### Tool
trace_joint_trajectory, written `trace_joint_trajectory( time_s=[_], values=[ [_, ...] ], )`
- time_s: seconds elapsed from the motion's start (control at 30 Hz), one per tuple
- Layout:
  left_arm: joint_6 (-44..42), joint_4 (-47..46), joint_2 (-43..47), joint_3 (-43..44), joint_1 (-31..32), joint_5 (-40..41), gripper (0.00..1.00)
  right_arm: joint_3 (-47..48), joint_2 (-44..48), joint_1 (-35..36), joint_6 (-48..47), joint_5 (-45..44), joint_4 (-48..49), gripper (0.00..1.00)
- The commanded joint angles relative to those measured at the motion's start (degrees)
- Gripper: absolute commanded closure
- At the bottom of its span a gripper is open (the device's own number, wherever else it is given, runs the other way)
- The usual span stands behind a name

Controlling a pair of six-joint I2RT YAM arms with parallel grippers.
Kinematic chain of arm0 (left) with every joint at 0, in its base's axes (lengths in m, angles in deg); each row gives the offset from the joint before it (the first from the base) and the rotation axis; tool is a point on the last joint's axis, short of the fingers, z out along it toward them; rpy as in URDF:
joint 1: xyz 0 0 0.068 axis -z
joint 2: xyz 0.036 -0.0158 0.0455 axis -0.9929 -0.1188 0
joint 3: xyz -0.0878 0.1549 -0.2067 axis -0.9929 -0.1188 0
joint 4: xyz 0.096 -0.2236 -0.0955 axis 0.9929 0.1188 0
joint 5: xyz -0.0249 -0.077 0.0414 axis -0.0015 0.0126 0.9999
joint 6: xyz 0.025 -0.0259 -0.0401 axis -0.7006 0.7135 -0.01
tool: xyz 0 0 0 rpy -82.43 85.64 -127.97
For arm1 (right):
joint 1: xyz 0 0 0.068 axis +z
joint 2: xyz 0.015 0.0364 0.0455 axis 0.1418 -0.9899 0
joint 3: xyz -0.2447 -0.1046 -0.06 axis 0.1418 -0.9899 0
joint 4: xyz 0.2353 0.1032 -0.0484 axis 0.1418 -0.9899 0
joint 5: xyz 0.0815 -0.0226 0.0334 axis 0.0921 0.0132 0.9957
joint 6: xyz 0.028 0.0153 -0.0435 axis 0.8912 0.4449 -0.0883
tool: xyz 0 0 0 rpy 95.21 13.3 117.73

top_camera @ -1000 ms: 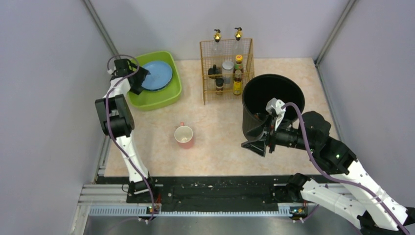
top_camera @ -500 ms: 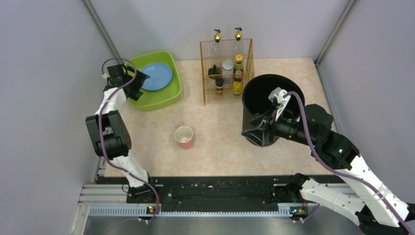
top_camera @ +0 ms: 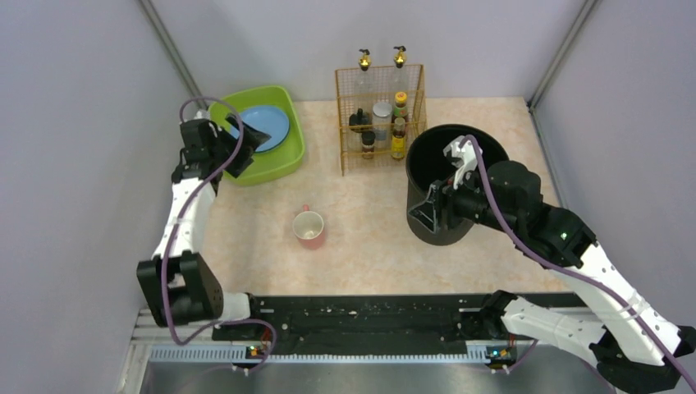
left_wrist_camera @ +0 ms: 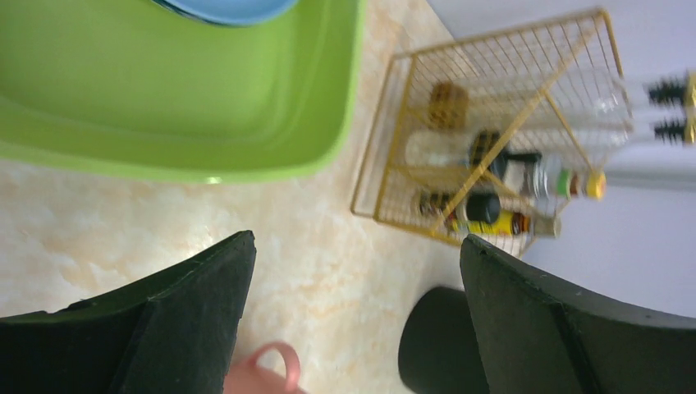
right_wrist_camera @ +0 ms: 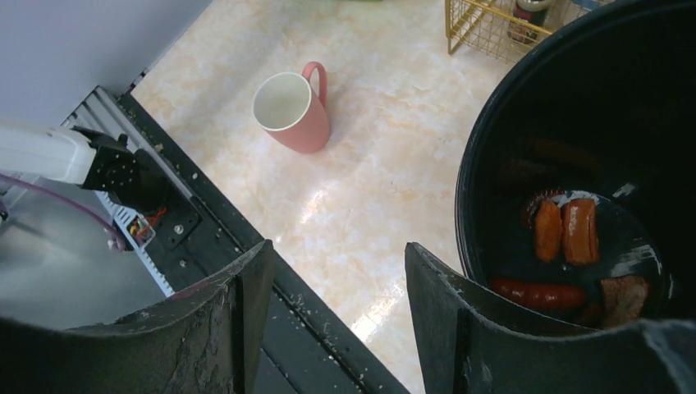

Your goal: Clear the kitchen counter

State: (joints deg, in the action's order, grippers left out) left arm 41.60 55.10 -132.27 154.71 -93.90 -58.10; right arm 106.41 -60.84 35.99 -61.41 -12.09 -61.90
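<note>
Your left tool [left_wrist_camera: 357, 242] gapes wide, your right tool [right_wrist_camera: 336, 250] half-parted and empty. You cannot read the bottle labels [left_wrist_camera: 542, 176].

The left arm's elbow has sunk toward its base, and the left gripper [top_camera: 249, 141] has drawn back across the green tub [top_camera: 279, 168]. The right gripper [top_camera: 427, 216] has shifted farther in, up against the black bin [top_camera: 435, 234].

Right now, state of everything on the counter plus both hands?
Mug, upright, empty, on the counter.
Green tub, holds a blue plate.
Black bin, upright, food scraps inside.
Wire rack, upright, bottles inside.
Left hand, open, empty.
Right hand, open, empty, beside the bin.
</note>
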Motion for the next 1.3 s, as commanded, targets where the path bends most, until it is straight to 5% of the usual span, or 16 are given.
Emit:
trace_joint_trajectory(
  time_s=[0.0, 0.47, 0.93, 1.27],
  values=[
    [-4.5, 0.8, 11.3, -3.9, 3.3, -2.0, 0.01, 5.4, -2.4, 0.6, 0.8, 0.2, -5.0, 0.41],
    [-12.3, 9.2, 31.8, -16.7, 8.9, -10.4, 0.01, 0.6, -1.4, 0.6, 4.4, 6.4, -10.4, 0.41],
    [-14.2, 6.2, 30.4, -22.2, 8.8, -19.1, 0.01, -14.3, -3.9, 0.7, 8.2, 9.4, 3.0, 0.41],
    [-14.9, 5.3, 30.4, -23.2, 8.8, -20.3, 0.01, -18.3, -5.1, 0.7, 9.4, -3.3, 7.9, 0.40]
  ],
)
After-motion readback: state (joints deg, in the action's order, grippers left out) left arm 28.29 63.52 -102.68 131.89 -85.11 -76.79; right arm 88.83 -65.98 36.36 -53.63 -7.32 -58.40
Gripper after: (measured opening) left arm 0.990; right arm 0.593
